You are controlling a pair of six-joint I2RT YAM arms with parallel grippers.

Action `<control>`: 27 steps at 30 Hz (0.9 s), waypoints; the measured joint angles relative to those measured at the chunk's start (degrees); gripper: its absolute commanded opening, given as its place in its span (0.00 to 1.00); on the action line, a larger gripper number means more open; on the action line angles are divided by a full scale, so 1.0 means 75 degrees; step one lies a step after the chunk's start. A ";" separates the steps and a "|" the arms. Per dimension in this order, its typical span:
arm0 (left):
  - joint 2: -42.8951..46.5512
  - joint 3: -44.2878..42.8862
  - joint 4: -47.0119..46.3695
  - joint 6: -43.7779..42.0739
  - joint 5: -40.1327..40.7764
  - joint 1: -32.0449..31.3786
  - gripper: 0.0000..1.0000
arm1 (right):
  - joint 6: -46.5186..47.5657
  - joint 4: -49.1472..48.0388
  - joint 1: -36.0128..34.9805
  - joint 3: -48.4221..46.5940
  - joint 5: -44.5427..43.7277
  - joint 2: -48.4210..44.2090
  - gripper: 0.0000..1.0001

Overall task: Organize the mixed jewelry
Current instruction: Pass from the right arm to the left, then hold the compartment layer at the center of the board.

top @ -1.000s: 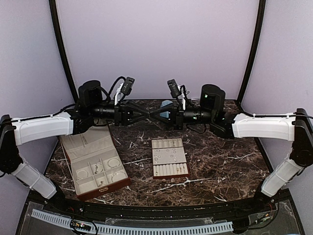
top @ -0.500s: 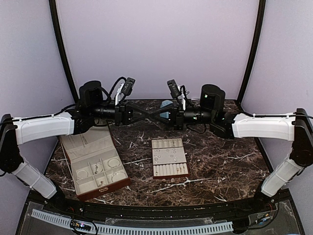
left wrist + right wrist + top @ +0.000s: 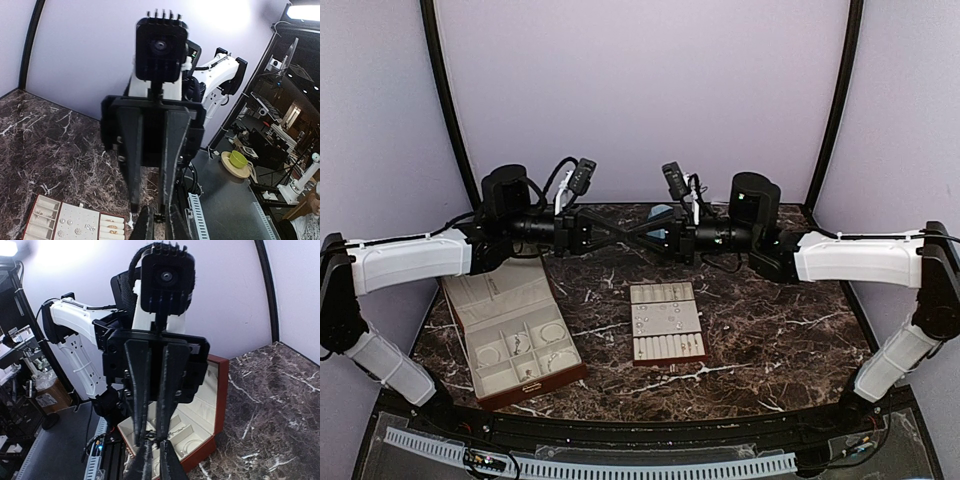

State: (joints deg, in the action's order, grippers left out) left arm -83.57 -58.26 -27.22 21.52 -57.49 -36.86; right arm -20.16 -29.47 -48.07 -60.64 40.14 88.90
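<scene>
As both stand nearly closed, left gripper [image 3: 623,232] touches right gripper [image 3: 633,232]

Dark table [image 3: 780,330] gleams like polished marble; the box [image 3: 542,384] shows glossy reddish shell, matt cream lining; jewelry [image 3: 553,333] glints silver.

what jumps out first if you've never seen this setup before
The left claw and right claw meet tip to tip in the air above the back of the marble table. Below them sit an open reddish-brown box at front left and a cream slotted tray of tiny silver jewelry at centre.
</scene>
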 measured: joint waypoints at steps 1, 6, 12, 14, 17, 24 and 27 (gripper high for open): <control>0.0000 0.0000 -0.0006 0.0006 -0.0023 0.0003 0.00 | -0.0012 0.0017 0.0009 0.0003 -0.0052 0.0000 0.31; 0.0000 0.0000 0.0085 -0.0052 0.0085 -0.0009 0.00 | -0.0169 -0.0032 0.0070 0.0026 -0.0221 0.0006 0.46; 0.0000 0.0000 0.0452 -0.0283 0.0443 -0.0009 0.00 | -0.0353 -0.0256 0.0236 0.0376 -0.0402 -0.0087 0.48; 0.0000 0.0000 0.0644 -0.0385 0.0600 -0.0009 0.00 | -0.0411 -0.0300 0.0329 0.0586 -0.0542 -0.0221 0.48; 0.0000 -0.0020 0.1008 -0.0551 0.0883 -0.0009 0.00 | -0.0525 -0.0338 0.0469 0.0933 -0.0816 -0.0548 0.47; -0.0009 -0.0595 0.2425 -0.1113 0.1953 -0.0029 0.00 | -0.0793 0.0242 0.0740 0.1332 -0.2113 -0.1274 0.46; -0.0131 -0.0985 0.3066 -0.1378 0.2480 -0.0140 0.00 | -0.0895 0.0880 0.0784 0.1349 -0.2760 -0.1352 0.46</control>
State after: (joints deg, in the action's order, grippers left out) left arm -84.55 -65.65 -4.23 11.18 -38.89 -37.91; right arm -26.87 -22.87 -42.19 -50.52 19.44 78.76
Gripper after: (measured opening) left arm 0.090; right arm 0.464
